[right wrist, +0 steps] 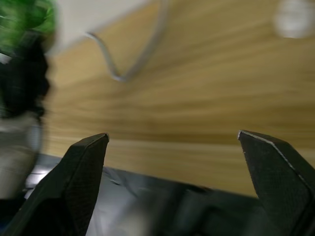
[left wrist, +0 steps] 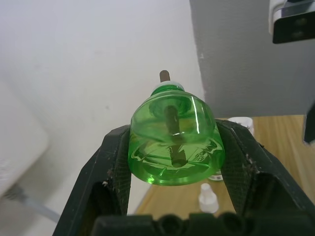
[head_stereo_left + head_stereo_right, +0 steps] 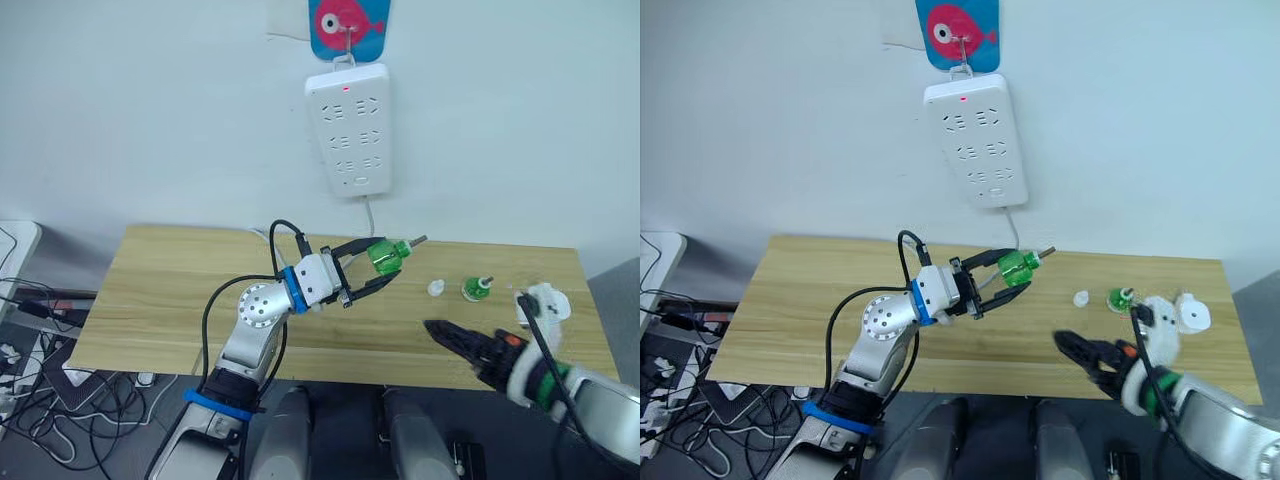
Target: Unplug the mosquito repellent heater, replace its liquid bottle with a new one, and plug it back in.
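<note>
Left wrist view shows my left gripper (image 2: 172,162) clamped on a green liquid bottle (image 2: 172,147), wick (image 2: 164,76) outward, above the table (image 3: 170,290). My right gripper (image 1: 187,162) hangs open over the front right part of the table. Near the right edge I see the mosquito repellent heater (image 3: 545,302), beside another green bottle (image 3: 475,289) and a white cap (image 3: 436,288).

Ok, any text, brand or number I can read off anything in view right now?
None readable.
Green bottle in the left end effector: raised marks near its base, too blurred to read.
Power strip: no legible print, a red light at the top.
Wall hook plate: a pink fish picture, no words.
</note>
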Motion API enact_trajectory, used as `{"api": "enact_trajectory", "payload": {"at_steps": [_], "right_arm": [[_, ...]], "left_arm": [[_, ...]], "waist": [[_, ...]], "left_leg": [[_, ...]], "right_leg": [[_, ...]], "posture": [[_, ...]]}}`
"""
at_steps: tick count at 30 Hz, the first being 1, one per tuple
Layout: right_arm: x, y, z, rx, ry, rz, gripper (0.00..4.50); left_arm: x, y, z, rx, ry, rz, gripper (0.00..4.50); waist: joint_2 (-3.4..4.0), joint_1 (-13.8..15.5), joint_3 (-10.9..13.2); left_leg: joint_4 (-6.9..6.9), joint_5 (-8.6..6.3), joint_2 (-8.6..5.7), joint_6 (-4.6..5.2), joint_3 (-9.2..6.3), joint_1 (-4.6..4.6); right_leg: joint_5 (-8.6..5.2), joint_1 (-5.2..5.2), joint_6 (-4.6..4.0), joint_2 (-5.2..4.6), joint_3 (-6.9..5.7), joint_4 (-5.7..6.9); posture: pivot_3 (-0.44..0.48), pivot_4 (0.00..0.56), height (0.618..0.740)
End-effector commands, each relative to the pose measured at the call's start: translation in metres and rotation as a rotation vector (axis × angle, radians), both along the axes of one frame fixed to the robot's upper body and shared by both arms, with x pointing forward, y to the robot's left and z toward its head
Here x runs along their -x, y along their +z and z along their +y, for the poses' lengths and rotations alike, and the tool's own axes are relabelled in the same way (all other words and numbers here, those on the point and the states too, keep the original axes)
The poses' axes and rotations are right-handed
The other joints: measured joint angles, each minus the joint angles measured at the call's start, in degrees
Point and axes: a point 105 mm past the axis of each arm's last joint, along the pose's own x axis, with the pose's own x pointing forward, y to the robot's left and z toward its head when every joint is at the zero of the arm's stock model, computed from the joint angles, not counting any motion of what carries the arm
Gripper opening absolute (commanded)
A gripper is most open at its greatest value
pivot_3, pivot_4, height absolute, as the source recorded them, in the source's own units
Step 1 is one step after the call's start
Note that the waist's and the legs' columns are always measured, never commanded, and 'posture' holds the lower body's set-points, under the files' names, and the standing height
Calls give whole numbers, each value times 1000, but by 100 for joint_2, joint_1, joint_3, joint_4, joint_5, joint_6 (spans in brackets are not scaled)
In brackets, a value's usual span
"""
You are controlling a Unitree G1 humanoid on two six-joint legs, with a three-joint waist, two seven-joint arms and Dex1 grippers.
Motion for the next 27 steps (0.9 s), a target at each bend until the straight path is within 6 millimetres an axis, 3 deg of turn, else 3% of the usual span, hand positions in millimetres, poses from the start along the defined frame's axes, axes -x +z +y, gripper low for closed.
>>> {"api": "enact_trajectory", "payload": {"at_steps": [1, 2, 6, 11, 27], "right_arm": [[-12, 17, -41, 97, -16, -20, 4449], [-15, 19, -52, 135, -22, -11, 4449], [-34, 15, -132, 445, -129, 108, 4449], [-47, 6, -168, 669, -78, 142, 4449], [-104, -18, -195, 674, -150, 239, 4449]], "left_arm": [[6, 10, -4, 30, -34, -45, 2261], [6, 9, -4, 30, -36, -44, 2261], [9, 7, -4, 26, -42, -40, 2261], [9, 6, -3, 20, -41, -38, 2261], [16, 3, 0, 4, -33, -27, 2261]], "waist": [[-1, 0, 0], [-1, 3, 1], [-3, 8, 2], [-3, 11, 5], [16, 23, 82]], "left_leg": [[0, 1, -1, 1, -1, 0], [0, 1, -1, 2, -1, 0], [-2, 2, -3, 3, 6, -1], [-6, -1, -2, 6, 3, -3], [-5, -5, -4, 13, 29, -1]], "right_leg": [[-8, 2, 13, 1, 3, 0], [-8, 2, 14, 4, 3, -2], [-9, 0, 15, 6, 1, -5], [-12, -4, 20, 7, -3, -7], [-10, -14, 19, 4, 10, -6]], "posture": [[140, 322, 740], [139, 326, 740], [140, 335, 740], [154, 348, 740], [193, 387, 740]]}}
